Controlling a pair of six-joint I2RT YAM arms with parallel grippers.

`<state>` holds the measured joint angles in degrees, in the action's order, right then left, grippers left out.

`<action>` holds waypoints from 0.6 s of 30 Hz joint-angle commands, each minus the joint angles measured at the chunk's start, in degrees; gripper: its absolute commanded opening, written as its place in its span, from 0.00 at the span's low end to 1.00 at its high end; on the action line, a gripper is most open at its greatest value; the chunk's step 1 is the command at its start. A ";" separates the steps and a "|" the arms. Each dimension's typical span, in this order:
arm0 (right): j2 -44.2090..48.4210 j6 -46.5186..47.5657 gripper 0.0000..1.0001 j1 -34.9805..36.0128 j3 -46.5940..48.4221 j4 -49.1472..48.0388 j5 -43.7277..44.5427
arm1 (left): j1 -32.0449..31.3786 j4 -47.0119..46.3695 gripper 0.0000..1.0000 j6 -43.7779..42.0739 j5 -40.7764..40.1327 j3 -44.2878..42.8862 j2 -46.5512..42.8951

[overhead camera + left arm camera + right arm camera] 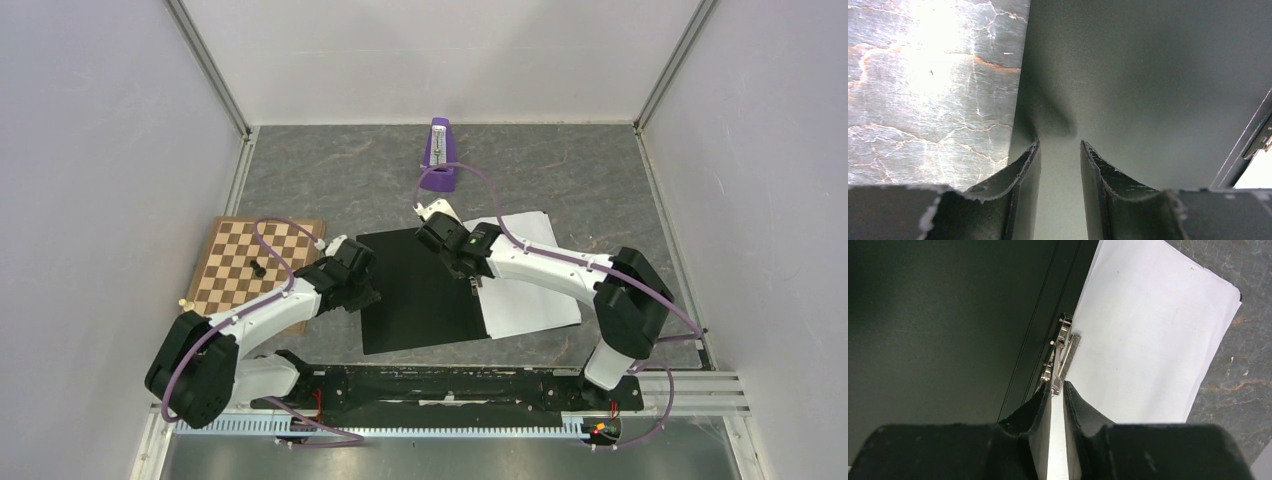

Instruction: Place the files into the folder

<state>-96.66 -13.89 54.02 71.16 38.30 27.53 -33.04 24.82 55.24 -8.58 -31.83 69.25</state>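
The folder (420, 295) lies open and flat, black inside up. White files (525, 275) cover its right half, also seen in the right wrist view (1148, 340). My right gripper (472, 282) is over the spine. In its wrist view (1057, 386) the jaws are nearly closed, with the near end of the metal spine clip (1062, 347) just beyond the tips, on the folder below. My left gripper (368, 295) is at the folder's left edge. In its wrist view (1059, 145) it is open and empty, low over the black inside (1148, 75).
A brown chessboard (255, 265) with a black piece (259, 268) lies left of the folder, beside the left arm. A purple metronome (438, 152) stands behind the folder. Walls enclose the grey stone-patterned table (330, 170) on three sides.
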 commanded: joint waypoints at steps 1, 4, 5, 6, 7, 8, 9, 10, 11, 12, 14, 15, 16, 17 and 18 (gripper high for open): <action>-1.36 0.68 0.16 0.79 3.02 0.06 1.47 | -0.26 0.05 0.42 1.35 -2.67 -1.11 0.00; -1.90 0.49 0.15 0.79 2.79 0.02 1.48 | -0.27 0.05 0.42 1.18 -2.68 -1.45 0.49; -1.98 0.32 0.15 0.79 2.67 0.08 1.49 | -0.25 0.05 0.42 1.16 -2.75 -1.45 0.61; -2.04 0.25 0.14 0.74 2.45 0.10 1.56 | -0.20 0.10 0.42 1.18 -2.77 -1.50 0.75; -2.03 0.12 0.14 0.76 2.28 0.11 1.64 | -0.27 0.14 0.42 1.15 -2.85 -1.55 0.93; -2.06 0.06 0.14 0.80 2.03 0.05 1.58 | -0.25 0.21 0.42 1.11 -2.87 -1.53 0.99; -2.03 -0.07 0.13 0.76 1.69 0.02 1.67 | -0.25 0.23 0.42 1.18 -2.92 -1.53 1.15; -2.08 -0.16 0.13 0.78 1.47 -0.07 1.70 | -0.26 0.23 0.42 1.18 -3.02 -1.44 1.23; -2.05 -0.22 0.13 0.74 1.29 -0.16 1.67 | -0.23 0.25 0.43 1.18 -3.08 -1.41 1.40; -2.10 -0.32 0.11 0.74 1.10 -0.24 1.57 | -0.21 0.32 0.43 1.26 -3.14 -1.51 1.62; -2.13 -0.32 0.10 0.78 0.76 -0.50 1.41 | -0.26 0.49 0.43 1.36 -3.33 -1.55 1.83; -2.05 -0.31 0.10 0.74 0.58 -0.62 1.31 | -0.25 0.50 0.43 1.36 -3.44 -1.52 1.87; -2.00 -0.33 0.10 0.79 0.40 -0.68 1.26 | -0.25 0.57 0.43 1.35 -3.54 -1.55 1.93; -1.95 -0.35 0.10 0.76 0.24 -0.75 1.20 | -0.20 0.58 0.43 1.36 -3.63 -1.52 1.87; -1.90 -0.31 0.10 0.76 0.01 -0.88 1.11 | -0.26 0.59 0.43 1.44 -3.64 -1.53 1.87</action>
<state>-98.59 -13.91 54.54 71.81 38.33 27.53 -33.15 25.06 55.27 -9.41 -32.12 70.61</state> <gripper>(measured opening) 0.104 0.427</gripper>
